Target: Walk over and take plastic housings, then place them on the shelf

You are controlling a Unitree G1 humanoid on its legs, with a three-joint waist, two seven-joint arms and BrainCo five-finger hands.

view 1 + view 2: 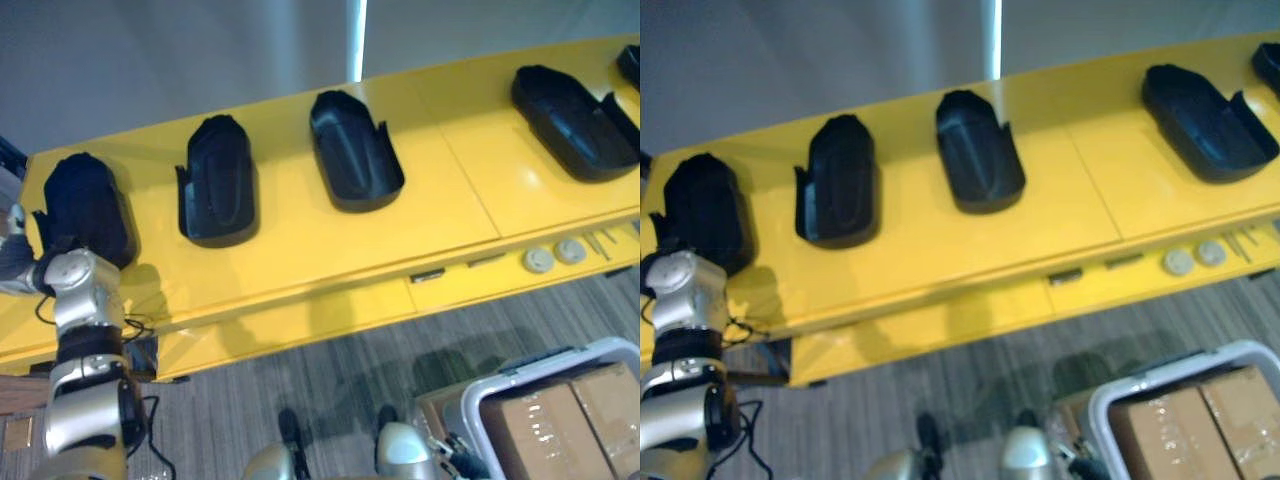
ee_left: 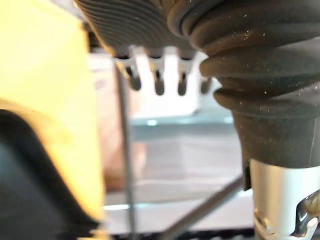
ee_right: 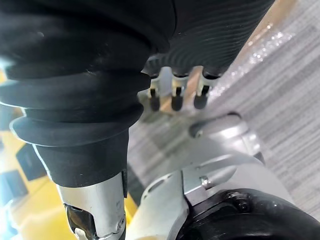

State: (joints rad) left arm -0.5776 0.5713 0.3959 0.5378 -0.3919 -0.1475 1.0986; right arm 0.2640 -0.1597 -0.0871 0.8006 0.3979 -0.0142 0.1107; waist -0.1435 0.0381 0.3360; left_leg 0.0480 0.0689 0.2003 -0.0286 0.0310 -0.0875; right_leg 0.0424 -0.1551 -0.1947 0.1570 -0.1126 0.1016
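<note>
Left arm raised at the left end of the yellow shelf; left robot hand slack, empty. Right robot hand hangs slack, empty. Five black plastic housings in a row on the shelf, long axes front to back, rounded ends toward the wall.

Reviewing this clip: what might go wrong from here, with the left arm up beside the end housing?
1. The leftmost housing sits near the left end of the yellow shelf, with the left hand close by and holding nothing. A careless nudge might push it off.
2. The white bin of cardboard boxes stands on the floor close in front. A step to the right might hit it.
</note>
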